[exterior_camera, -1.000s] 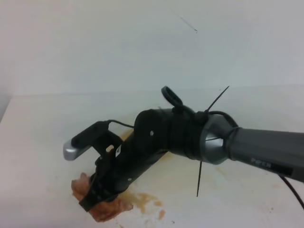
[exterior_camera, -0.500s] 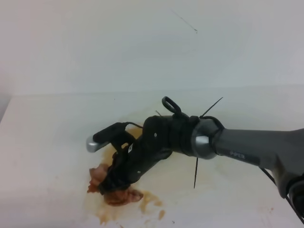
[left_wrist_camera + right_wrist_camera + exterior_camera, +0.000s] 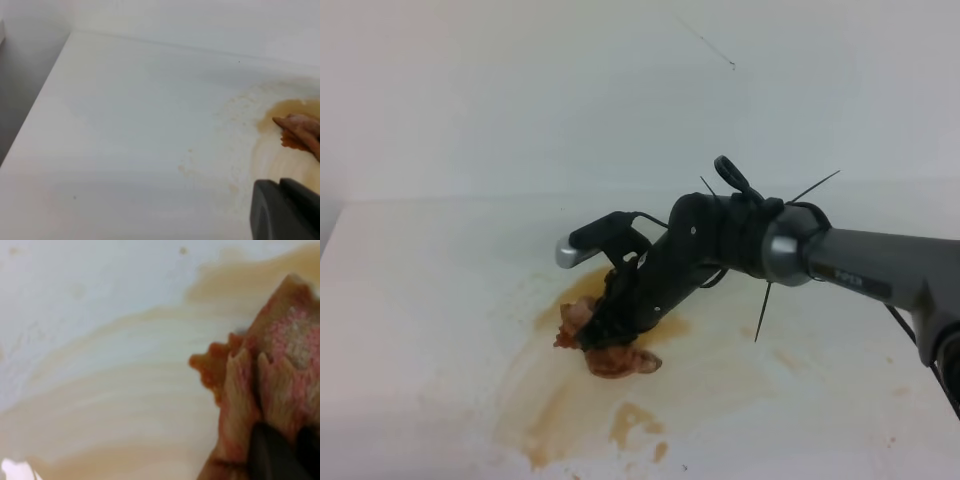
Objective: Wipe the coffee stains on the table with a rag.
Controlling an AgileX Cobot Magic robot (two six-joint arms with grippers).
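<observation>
Right end effector pinching rag amid coffee stains – white table, wall behind

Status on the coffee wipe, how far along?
Underway. Right gripper is shut on the rag and presses it on the table inside the coffee stains. Left: pale smears around it, darker blots toward the near edge, small spots to the right.

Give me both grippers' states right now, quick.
Left gripper: only a dark corner of it shows; cannot tell.
Right gripper: shut on the rag, pressing it onto the table.
</observation>
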